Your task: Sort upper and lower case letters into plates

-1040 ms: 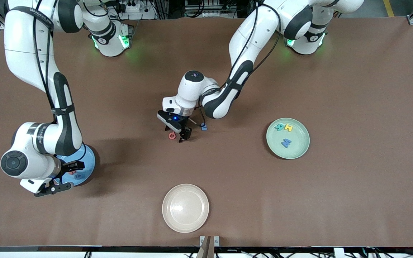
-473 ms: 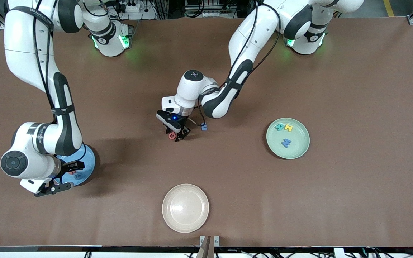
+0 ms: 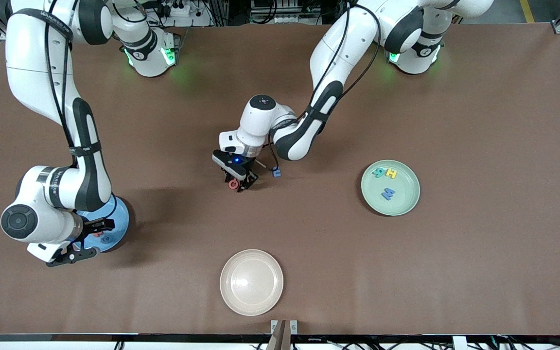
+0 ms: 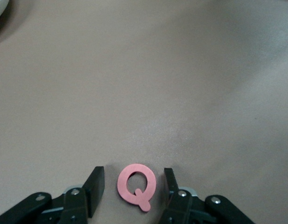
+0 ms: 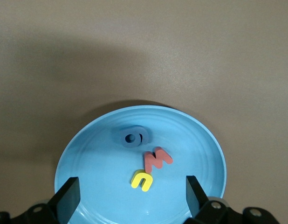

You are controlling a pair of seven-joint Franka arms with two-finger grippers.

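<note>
Down at mid-table, the left gripper brackets a red letter Q that lies flat on the brown table; in the left wrist view its two black fingers stand on either side of the letter with slim gaps showing, jaws partly drawn in but not seen touching it. Just beside that gripper, toward the left arm's end of the table, a small blue letter lies on the bare surface. Nearer the left arm's end sits the mint green plate, carrying a teal letter, a yellow letter H and a blue letter M. At the right arm's end, the right gripper hangs over the light blue plate, fingers spread wide and empty. The right wrist view shows three letters in that plate: a dark blue rounded letter, a red m and a yellow n, the red and yellow ones touching or nearly so. The cream plate, nearest the front camera and roughly midway along the table, holds no letters. Both arms reach in from their bases along the top edge of the front view.
</note>
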